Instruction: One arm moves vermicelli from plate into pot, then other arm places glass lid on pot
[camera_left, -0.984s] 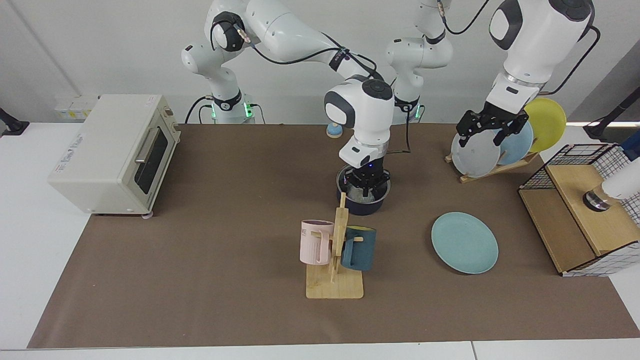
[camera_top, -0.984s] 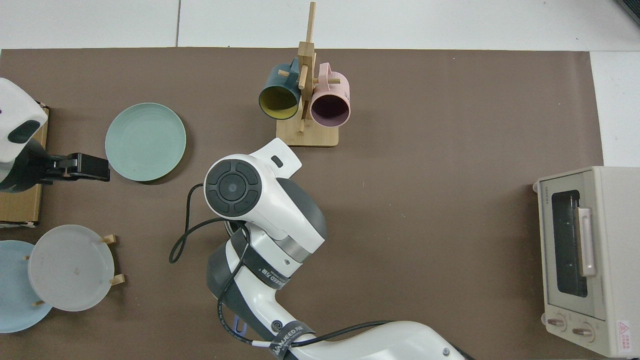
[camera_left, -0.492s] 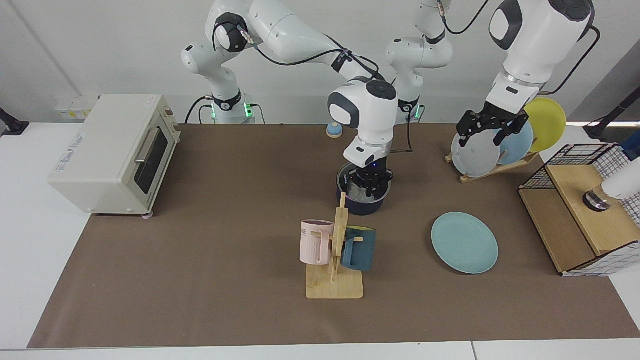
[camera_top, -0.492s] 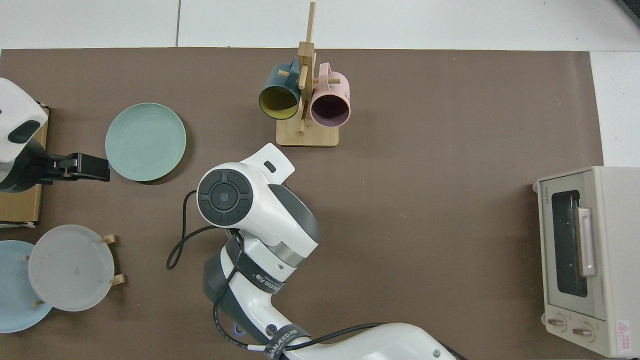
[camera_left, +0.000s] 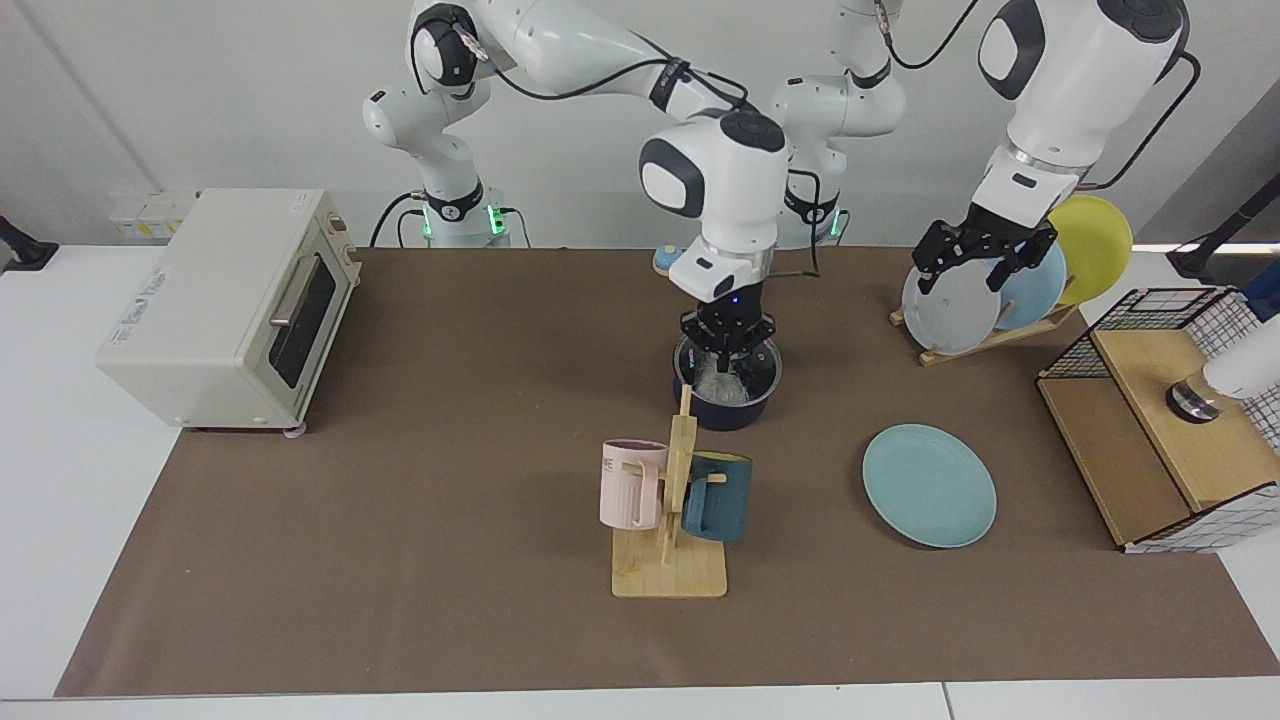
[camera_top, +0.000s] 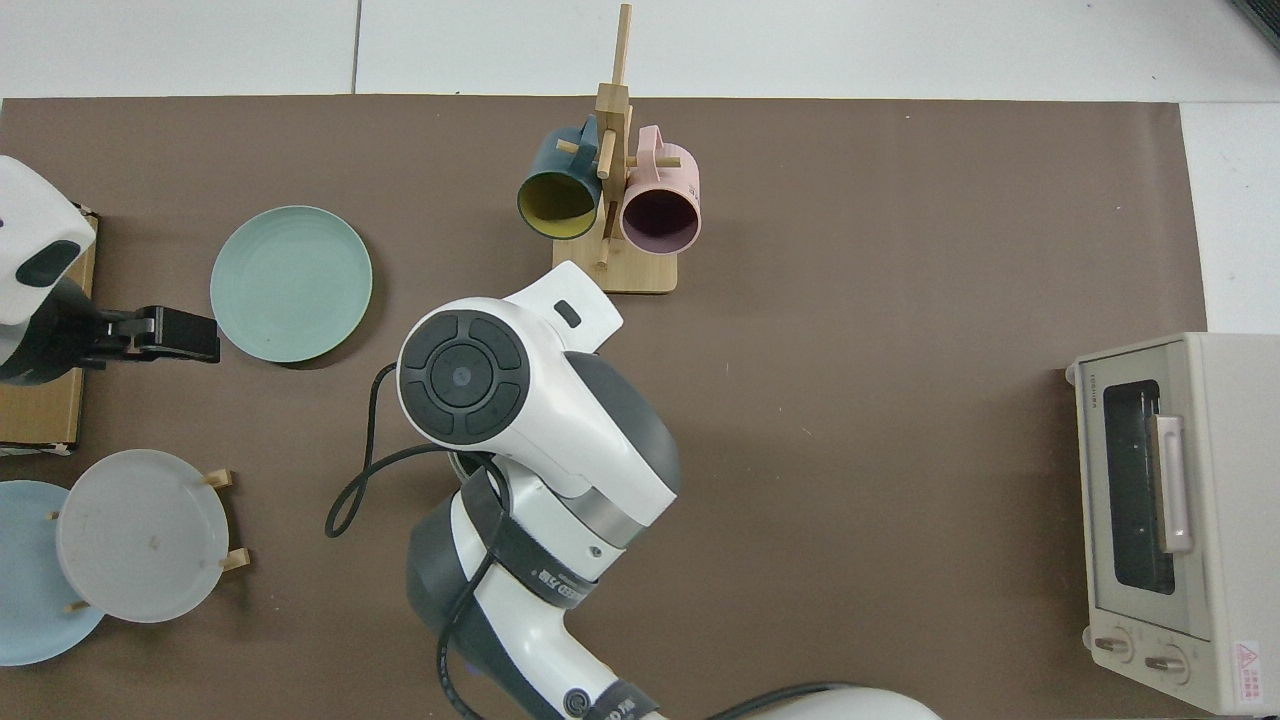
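On the brown mat covering the surface (camera_left: 420, 560), a cream toaster oven (camera_left: 225, 305) is seen at the facing view's left, well apart from everything else. The right arm (camera_left: 710, 190) is reached from its base at that view's left to the middle of the mat, where the right claw (camera_left: 727, 352) is held just above the pot (camera_left: 728, 385), its fingers closed; whether any strands of the vermicelli are actually gripped between them cannot be told. The bulk of the vermicelli is seen lying inside the pot. In the top view the pot is hidden under this arm's wrist. The left arm (camera_left: 1060, 90) is held waiting above the plate rack (camera_left: 985, 335), and the left claw (camera_left: 980, 262) is spread open in front of the grey racked plate (camera_left: 950, 305), holding nothing. The teal plate (camera_left: 929, 485) lies bare on the mat, near the pot. A wooden mug stand (camera_left: 670, 560) carrying a pink mug (camera_left: 630, 483) and a teal mug (camera_left: 716, 495) is placed just in front of the pot.
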